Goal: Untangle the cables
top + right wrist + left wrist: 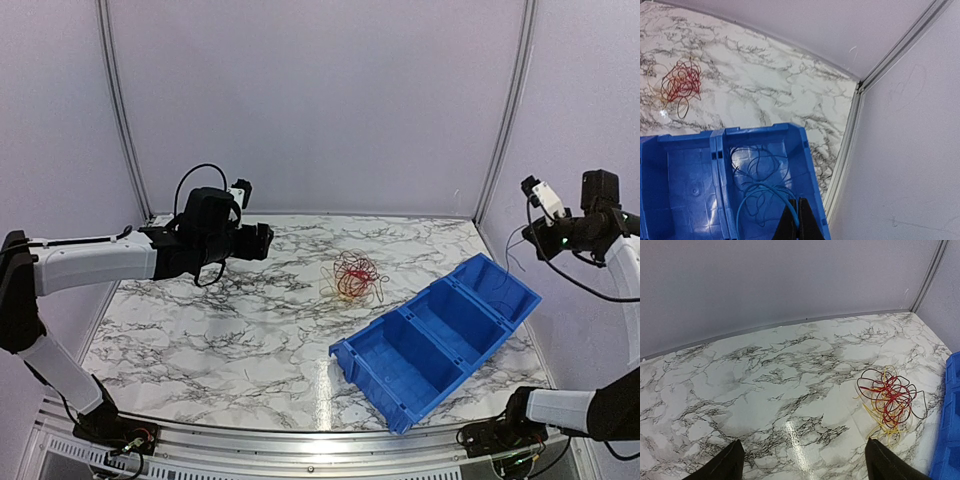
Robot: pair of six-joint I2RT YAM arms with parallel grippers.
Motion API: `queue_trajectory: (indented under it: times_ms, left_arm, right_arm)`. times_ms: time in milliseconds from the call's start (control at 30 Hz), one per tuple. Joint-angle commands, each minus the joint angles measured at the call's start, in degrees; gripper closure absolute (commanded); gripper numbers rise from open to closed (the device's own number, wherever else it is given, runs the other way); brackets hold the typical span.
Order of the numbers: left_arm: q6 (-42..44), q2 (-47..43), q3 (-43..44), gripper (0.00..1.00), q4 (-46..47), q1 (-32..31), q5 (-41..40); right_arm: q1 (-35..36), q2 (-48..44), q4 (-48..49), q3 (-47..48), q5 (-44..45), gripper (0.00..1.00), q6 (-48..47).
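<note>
Set askew on the right near part of the marble counter [200,330]: a blue bin [365,375] with three compartments in a row. Seen against its end compartment from the right wrist view: a bright blue cable [760,187] in an arc, thin dark loops [752,160] beside it. Cannot tell whether resting inside or hanging above. Raised over that end, the right tool [796,212], fingers pressed together, blue cable running up into the tips. On the counter just beyond the bin's far-left side, not touching it: a tangle [353,277] of red, orange and black cables. High over the counter's left, well apart from the tangle, the left tool [262,240], fingers spread wide.
</note>
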Motion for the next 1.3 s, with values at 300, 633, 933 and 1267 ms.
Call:
queue_trajectory:
  times_ms: [300,633,933,1267]
  left_arm:
    - [-4.17,-1.44,2.34,0.14,-0.56,-0.03,3.83]
    - [-4.47,-0.97,2.51,0.14,-0.71,-0.03,4.42]
    - [-4.09,-0.88,2.52,0.13,-0.74,0.01,3.04]
    - [-3.62,-0.49,2.52,0.13,-0.79,-0.03,3.63]
  right_arm:
    - [-0.42,8.84,5.17,-13.33,1.23,1.0,1.42]
    - [0.15,18.1,12.03,-16.41,5.58,1.0,4.25]
    - [4.88,20.95,7.2,-13.23,13.7,0.66,4.47]
    - [4.85,19.28,-7.02,1.14,12.48,0.43,2.85]
